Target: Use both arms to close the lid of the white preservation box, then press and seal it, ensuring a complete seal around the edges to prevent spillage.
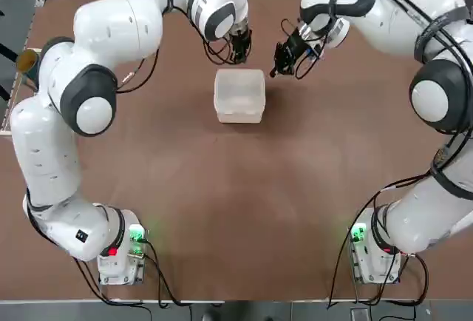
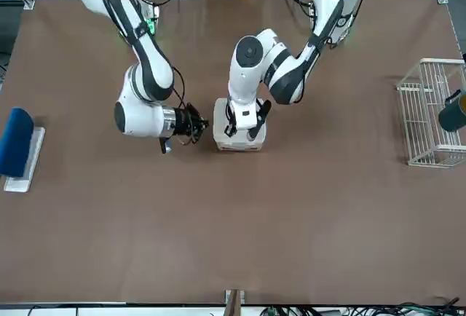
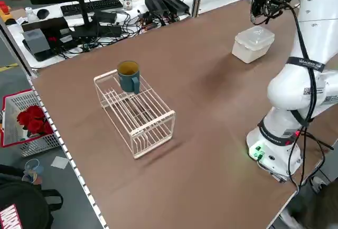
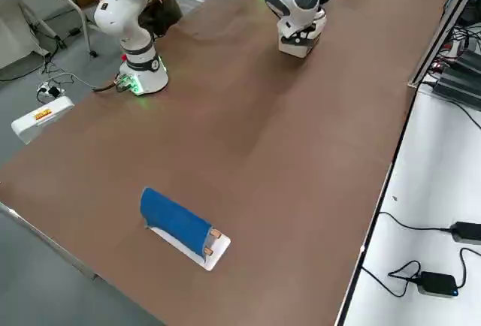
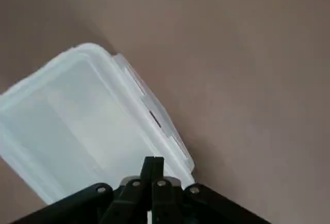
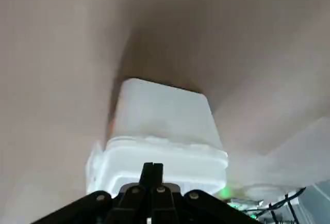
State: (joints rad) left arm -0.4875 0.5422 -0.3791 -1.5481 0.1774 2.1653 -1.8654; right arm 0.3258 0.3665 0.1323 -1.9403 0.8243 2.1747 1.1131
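Top view showed the white preservation box (image 1: 239, 98) on the brown table (image 1: 222, 188), toward the side opposite the arms' bases, with its lid (image 5: 77, 126) lying over the opening. Around the edges (image 5: 116, 87) the rim of the lid followed the rim of the box, though whether it was sealed all the way round could not be told. The left gripper (image 5: 153, 167) hung over the box, clenched shut on nothing, its fingertips overlapping the lid's border in its wrist view; contact was impossible to confirm. The right gripper (image 6: 153, 170) was also closed and held nothing; it hovered just beyond the box's right side, with a narrow strip of tabletop between them in the top view. From the box back to the bases ran a broad stretch of table, and more surface reached outward on both sides, while the two grippers left only a little room between themselves at the box's far end. Well apart on the left arm's side stood a white wire rack (image 3: 134, 115) with a blue-green mug (image 3: 128, 77) on it. Over on the right arm's side, a blue curved piece (image 4: 174, 219) sat on a white base (image 4: 218, 249), well away from the box.
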